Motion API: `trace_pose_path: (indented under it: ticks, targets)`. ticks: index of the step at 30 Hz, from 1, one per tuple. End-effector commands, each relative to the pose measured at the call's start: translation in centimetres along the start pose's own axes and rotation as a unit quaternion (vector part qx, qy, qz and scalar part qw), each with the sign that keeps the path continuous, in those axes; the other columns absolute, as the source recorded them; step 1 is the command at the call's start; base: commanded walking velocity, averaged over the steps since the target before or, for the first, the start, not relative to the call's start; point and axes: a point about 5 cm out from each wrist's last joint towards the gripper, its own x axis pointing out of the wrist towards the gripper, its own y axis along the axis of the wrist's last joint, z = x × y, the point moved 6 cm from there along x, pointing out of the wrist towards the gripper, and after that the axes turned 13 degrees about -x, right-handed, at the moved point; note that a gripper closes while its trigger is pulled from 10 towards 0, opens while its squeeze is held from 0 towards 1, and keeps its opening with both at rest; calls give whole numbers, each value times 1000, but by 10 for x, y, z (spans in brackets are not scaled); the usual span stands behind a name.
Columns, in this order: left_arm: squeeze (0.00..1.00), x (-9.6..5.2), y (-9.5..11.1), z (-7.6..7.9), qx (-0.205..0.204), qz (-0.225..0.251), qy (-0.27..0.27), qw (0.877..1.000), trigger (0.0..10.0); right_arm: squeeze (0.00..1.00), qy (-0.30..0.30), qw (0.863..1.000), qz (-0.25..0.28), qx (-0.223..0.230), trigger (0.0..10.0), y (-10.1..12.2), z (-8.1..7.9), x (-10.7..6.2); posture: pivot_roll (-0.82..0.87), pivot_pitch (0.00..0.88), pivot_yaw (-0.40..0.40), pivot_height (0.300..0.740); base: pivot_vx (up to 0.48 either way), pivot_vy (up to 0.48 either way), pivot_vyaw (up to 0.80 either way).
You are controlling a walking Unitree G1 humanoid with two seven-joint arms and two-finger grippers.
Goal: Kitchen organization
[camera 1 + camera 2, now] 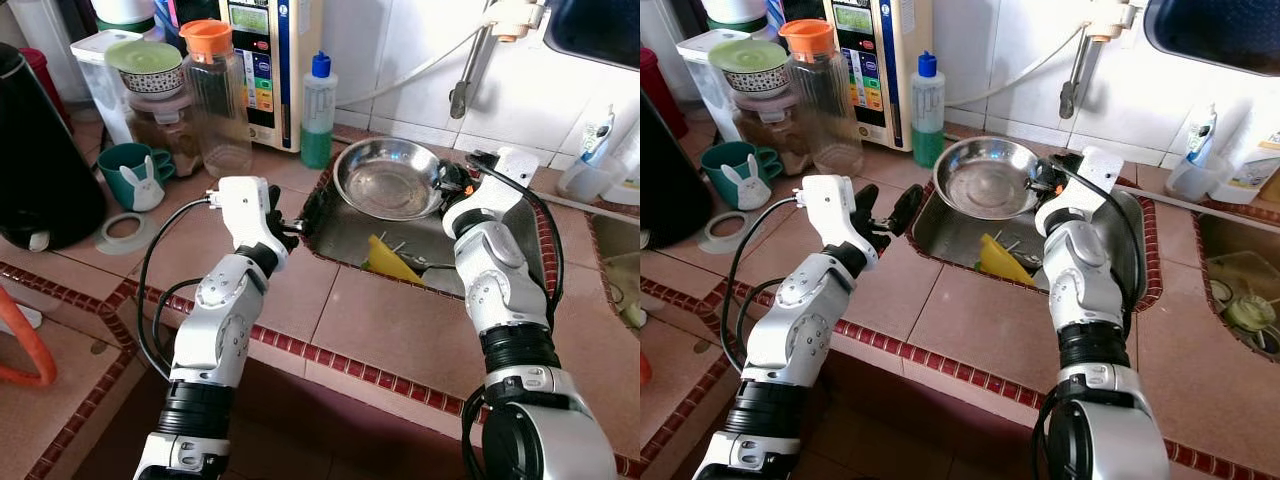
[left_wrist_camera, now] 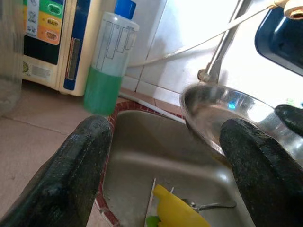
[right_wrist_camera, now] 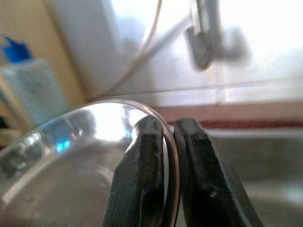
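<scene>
Tiled in terracotta with a red border, the surface (image 1: 350,320) held a sunken sink (image 1: 345,235) at the back, and that was where I had both arms working. My right gripper (image 3: 169,142) was pinched narrow on the rim of the steel bowl (image 1: 388,177), one finger inside the lip and one outside, so the bowl hung tilted over the sink instead of resting flat. I judged a rim pinch the only hold a thin, wide bowl offered, and the tilt would let any water run back into the sink.

My left gripper (image 2: 165,161) stood wide open with nothing in it, at the sink's near-left corner and pointing toward the bowl. I read that as ready to steady the far rim or take something from the sink.

Under the bowl, on the sink floor, lay a yellow utensil (image 1: 390,262) with some cutlery (image 1: 425,265) beside it, probably waiting their turn. Behind the sink's left edge stood a bottle (image 1: 318,110) of green liquid, within reach for washing. Further left were a jar (image 1: 215,95) with an orange lid and a green mug (image 1: 135,175), well apart from the sink.
</scene>
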Motion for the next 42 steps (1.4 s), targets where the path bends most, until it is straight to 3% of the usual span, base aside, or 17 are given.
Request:
trace_pose_path:
  ticks: [1,7,8,9,12,16,26,29,30,42]
  targets:
    - [0,-3,0,6,11,-1,-7,1000,10000,0,-38,997,4,-61,0,4,22,5,218,0,-29,740,0,0,0]
    - [0,-10,-3,7,19,-8,-9,1000,10000,0,-68,989,-22,-129,0,-8,46,6,249,0,-35,740,0,0,0]
    - [0,-12,-4,8,19,-11,-11,1000,10000,0,-75,988,-28,-134,7059,-10,49,6,263,0,-38,740,0,0,0]
    - [0,-16,-6,9,22,-17,-14,1000,10000,0,-83,985,-35,-144,10000,-13,55,5,270,0,-37,740,0,0,0]
    - [0,-21,-10,11,31,-26,-21,999,10000,0,-93,978,-47,-180,10000,-17,63,4,281,0,-38,740,0,0,0]
    - [0,-25,-12,18,50,-34,-36,998,10000,0,-89,955,-73,-273,10000,-33,68,-2,303,0,-31,740,0,0,0]
    - [0,-30,-8,17,61,-40,-38,997,10000,0,-43,922,-104,-370,10000,-60,59,-11,326,0,-10,740,0,0,0]
    - [0,-30,-7,17,62,-41,-38,997,10000,8,-29,918,-107,-381,10000,-64,55,-12,326,0,-9,740,0,0,0]
    - [0,-30,-8,18,63,-42,-39,996,10000,396,-23,915,-111,-388,10000,-66,53,-13,329,0,-7,740,0,0,0]
    - [0,-31,-11,23,67,-51,-46,995,10000,357,38,908,-139,-394,10000,-88,35,-20,334,0,-4,740,0,0,0]
